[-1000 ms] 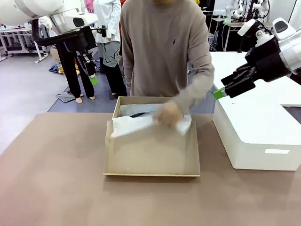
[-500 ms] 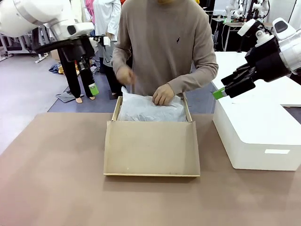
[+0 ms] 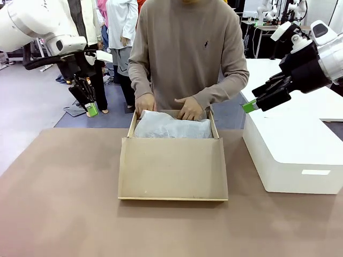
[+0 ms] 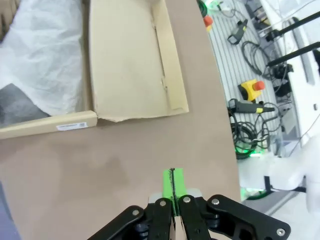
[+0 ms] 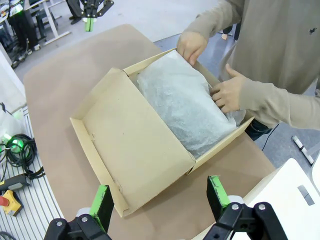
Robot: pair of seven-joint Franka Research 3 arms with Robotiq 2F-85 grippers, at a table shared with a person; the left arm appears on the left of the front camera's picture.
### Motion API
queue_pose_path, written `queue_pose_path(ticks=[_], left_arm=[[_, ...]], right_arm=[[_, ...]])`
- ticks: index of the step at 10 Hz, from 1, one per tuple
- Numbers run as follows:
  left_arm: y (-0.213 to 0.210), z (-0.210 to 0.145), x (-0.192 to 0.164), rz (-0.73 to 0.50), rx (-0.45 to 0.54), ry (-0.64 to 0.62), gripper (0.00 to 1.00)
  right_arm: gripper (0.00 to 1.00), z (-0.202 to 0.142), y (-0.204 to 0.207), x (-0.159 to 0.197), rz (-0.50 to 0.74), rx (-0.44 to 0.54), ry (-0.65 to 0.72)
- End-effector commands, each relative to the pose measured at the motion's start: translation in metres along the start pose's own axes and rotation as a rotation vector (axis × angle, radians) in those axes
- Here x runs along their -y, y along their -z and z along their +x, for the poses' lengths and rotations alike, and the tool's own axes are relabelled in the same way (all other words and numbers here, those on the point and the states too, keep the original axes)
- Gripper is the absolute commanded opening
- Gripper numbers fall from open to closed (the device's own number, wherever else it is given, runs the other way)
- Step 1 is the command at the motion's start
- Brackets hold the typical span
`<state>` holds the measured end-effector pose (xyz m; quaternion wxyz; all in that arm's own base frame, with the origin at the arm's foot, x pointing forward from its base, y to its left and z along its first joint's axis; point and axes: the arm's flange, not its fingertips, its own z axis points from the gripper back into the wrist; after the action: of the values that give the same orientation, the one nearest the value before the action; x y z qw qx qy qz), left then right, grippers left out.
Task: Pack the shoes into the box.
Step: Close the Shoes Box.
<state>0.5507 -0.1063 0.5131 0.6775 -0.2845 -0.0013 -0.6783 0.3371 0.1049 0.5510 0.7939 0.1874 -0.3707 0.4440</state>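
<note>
Since the paper was drawn over a second ago: white paper (image 3: 171,127) that lay pulled across onto the lid now lies bunched inside the box (image 3: 131,126), covering what is in it; the dark shape then seen in the box is hidden in the front view.
Hands: the blurred, sweeping hand has come to rest; one hand (image 3: 144,103) is at the far left corner of the box and the other hand (image 3: 188,110) is on the paper at the far edge.
Left jaws: together, green pads (image 4: 172,182) pressed flat, holding nothing; they have shifted left and lower, to the upper left of the front view (image 3: 91,110).
Right jaws: unchanged, apart and empty, at the upper right of the front view (image 3: 249,106), over the white block (image 3: 289,155); the two pads (image 5: 102,200) frame the box from above in the right wrist view.
Box: tan cardboard, mid-frame on the brown surface (image 3: 64,203), its lid (image 3: 171,168) lying open and flat toward the lower edge of the frame.
Shoes: under the paper; a dark grey patch (image 4: 15,105) shows through it at the left of the left wrist view, and what it is cannot be told.
</note>
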Motion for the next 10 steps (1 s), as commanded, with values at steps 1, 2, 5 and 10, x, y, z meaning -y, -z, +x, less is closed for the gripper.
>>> queue_pose_path(ticks=[1,2,5,10], left_arm=[[0.005,-0.005,-0.006,0.050,0.018,-0.001,0.00],[0.011,-0.010,-0.008,0.061,0.026,-0.014,0.00],[0.018,-0.016,-0.014,0.090,0.085,-0.085,0.00],[0.016,-0.014,-0.021,0.073,0.029,-0.044,0.00]], right_arm=[[1.00,0.000,0.001,0.002,0.014,0.015,-0.002],[1.00,0.000,0.001,0.002,0.014,0.015,-0.002],[1.00,0.000,0.001,0.002,0.014,0.015,-0.002],[1.00,0.000,0.001,0.002,0.014,0.015,-0.002]])
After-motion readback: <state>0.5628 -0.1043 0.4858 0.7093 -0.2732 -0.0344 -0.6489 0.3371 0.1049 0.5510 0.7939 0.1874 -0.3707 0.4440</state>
